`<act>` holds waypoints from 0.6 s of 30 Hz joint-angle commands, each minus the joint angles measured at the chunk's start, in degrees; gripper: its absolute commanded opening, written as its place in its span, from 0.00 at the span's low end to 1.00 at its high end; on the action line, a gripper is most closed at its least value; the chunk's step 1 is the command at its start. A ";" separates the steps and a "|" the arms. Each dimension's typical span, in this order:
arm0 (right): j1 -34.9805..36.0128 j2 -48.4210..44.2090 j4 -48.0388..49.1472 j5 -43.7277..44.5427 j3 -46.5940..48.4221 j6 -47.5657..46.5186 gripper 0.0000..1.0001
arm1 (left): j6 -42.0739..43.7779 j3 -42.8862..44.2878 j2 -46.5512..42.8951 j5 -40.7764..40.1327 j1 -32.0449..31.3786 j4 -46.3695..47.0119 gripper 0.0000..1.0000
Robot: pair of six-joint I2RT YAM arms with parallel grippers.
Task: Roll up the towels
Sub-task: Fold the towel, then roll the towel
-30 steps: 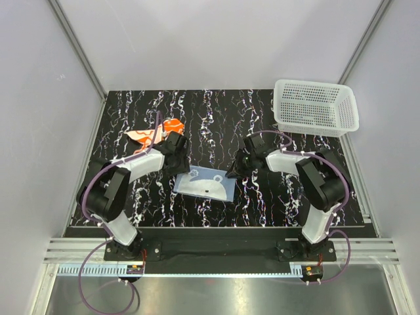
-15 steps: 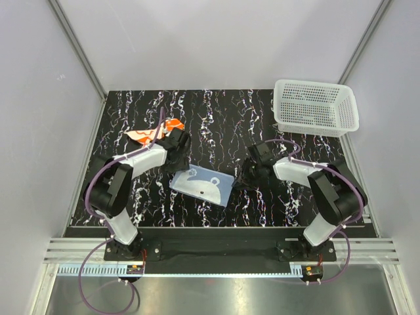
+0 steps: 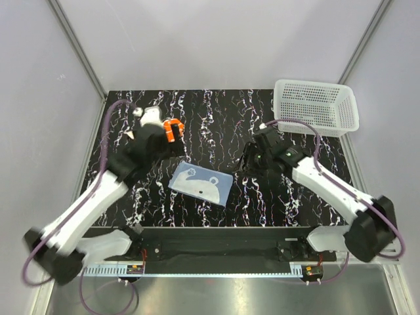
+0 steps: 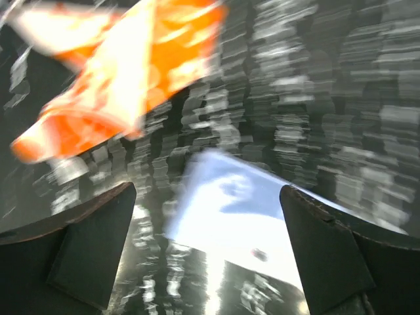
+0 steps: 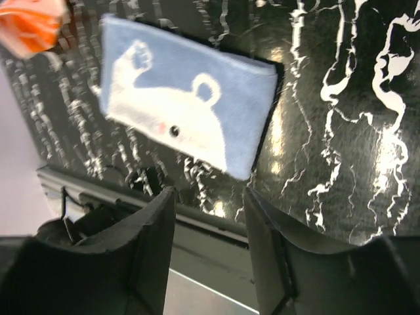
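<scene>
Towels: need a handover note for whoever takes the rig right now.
Left end effector: open, empty, near the orange towel.
Right end effector: open, empty, beside the blue towel.
Positions: blue towel lies flat in the middle, between the arms; orange towel crumpled, far left.
Done: nothing rolled.
Left: roll both.

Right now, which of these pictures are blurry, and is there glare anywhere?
Left wrist view: heavily smeared, the orange towel and blue towel lack crisp edges. Right wrist view: blue towel sharp, bright glare on the glossy table. Top view: mostly crisp.
</scene>
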 commanded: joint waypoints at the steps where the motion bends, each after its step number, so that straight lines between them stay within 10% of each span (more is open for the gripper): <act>1: 1.49 -8.44 -2.88 2.32 0.03 -1.22 0.54 | 2.75 -6.89 -14.28 4.72 -3.24 9.85 0.99; 3: 1.66 -11.98 0.02 2.05 -3.22 -0.26 0.74 | 1.88 -14.97 -19.22 13.55 -3.24 18.54 0.99; 4: 1.66 -18.61 1.42 3.88 -7.32 0.36 0.93 | -3.26 -25.88 -22.19 27.01 -3.15 37.72 0.99; 11: 1.75 -24.56 0.02 7.15 -8.94 -0.34 0.98 | -13.25 -32.75 -19.33 36.99 -2.28 53.81 0.99; 18: 1.66 -27.29 1.69 9.26 -11.23 0.19 0.98 | -8.24 -29.76 -18.88 44.98 -0.34 50.04 0.99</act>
